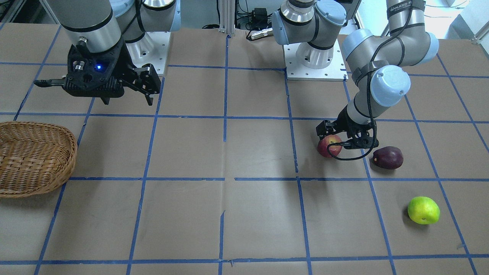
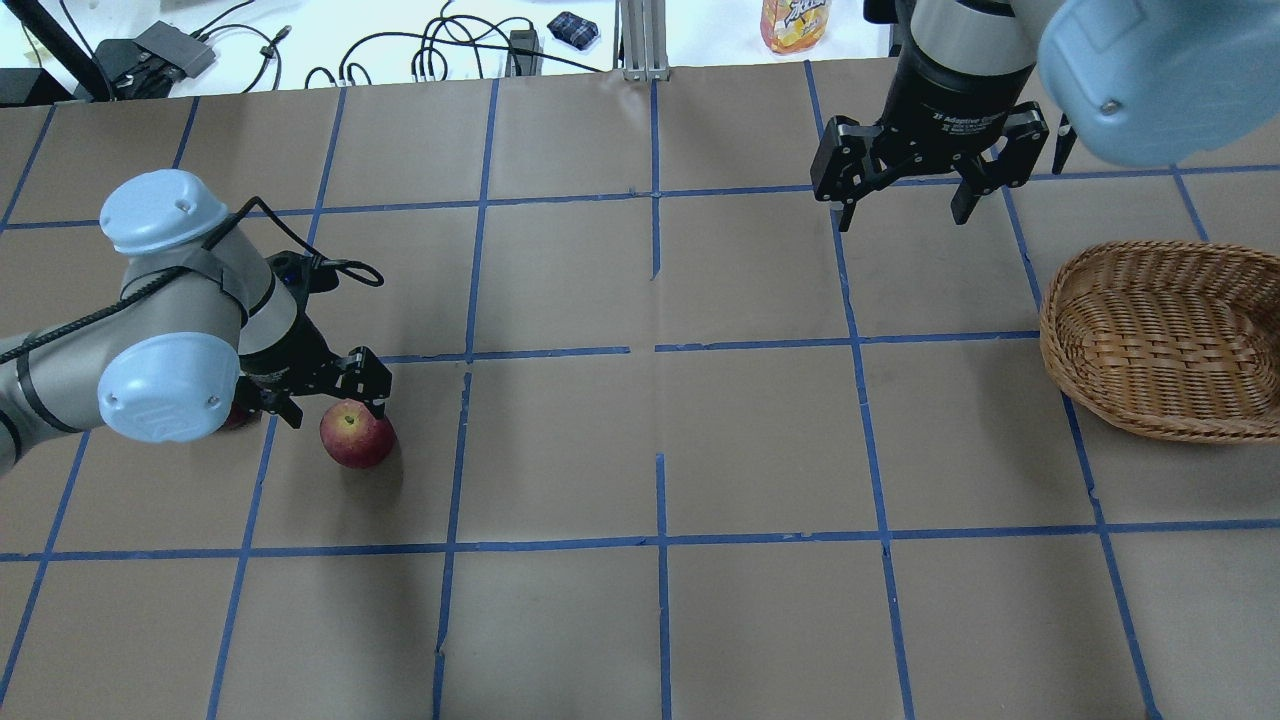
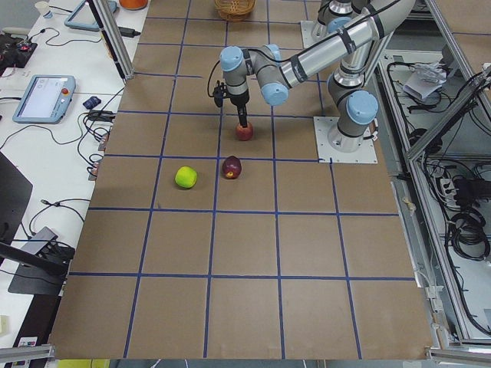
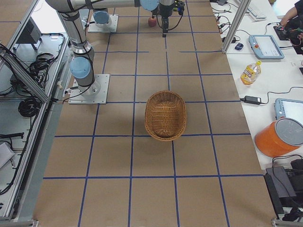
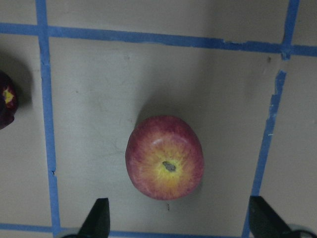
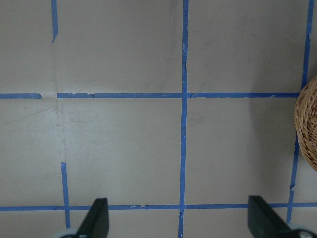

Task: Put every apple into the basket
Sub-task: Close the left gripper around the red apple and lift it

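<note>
The red apple [image 1: 329, 145] with a yellowish stem end lies on the table, stem up, and also shows in the overhead view [image 2: 355, 435] and the left wrist view [image 5: 165, 157]. My left gripper [image 2: 335, 412] is open, low over it, with one finger on each side of it in the wrist view. The dark maroon apple [image 1: 387, 157] lies close beside the red one, and the green apple [image 1: 423, 210] lies farther off. The wicker basket [image 2: 1160, 340] stands empty at the table's other end. My right gripper [image 2: 905, 218] is open and empty, raised near the basket.
Blue tape lines divide the brown table into squares. The two arm bases [image 1: 315, 57] stand at the robot's edge. A juice bottle [image 2: 795, 22] and cables lie beyond the far edge. The basket's rim [image 6: 309, 129] shows at the right of the right wrist view.
</note>
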Controlling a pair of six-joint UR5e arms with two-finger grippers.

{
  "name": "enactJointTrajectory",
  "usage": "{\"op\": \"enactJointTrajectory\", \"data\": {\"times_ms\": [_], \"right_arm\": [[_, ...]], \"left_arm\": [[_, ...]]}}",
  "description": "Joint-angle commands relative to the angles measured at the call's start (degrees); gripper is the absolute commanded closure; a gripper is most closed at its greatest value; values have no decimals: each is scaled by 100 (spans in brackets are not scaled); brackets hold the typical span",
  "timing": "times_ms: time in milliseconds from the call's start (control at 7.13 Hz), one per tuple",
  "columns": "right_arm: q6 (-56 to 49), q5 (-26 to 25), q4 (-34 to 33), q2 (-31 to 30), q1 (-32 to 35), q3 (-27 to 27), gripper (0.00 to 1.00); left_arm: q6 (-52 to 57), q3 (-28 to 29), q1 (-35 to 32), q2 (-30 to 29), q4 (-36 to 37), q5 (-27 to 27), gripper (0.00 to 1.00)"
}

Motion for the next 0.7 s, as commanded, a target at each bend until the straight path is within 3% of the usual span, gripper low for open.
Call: {"op": "enactJointTrajectory", "data": {"times_ms": [0,140,280,421,561], "right_arm": [[-14,8,0,2,-2,-13,0],[-14,-10,9,2,-2,-22,0],[-14,-1,0,2,-2,-22,0],[-14,-1,9,-7,-2,-31,0],[-14,-1,0,2,-2,-40,0]], "left_arm": [[32,-141,6,-351,560,349,0],[14,-149,6,-475,641,344,0],[40,-150,6,-528,651,327,14],[49,-132,6,-572,694,326,51],[49,16,-11,-460,730,248,80]]}}
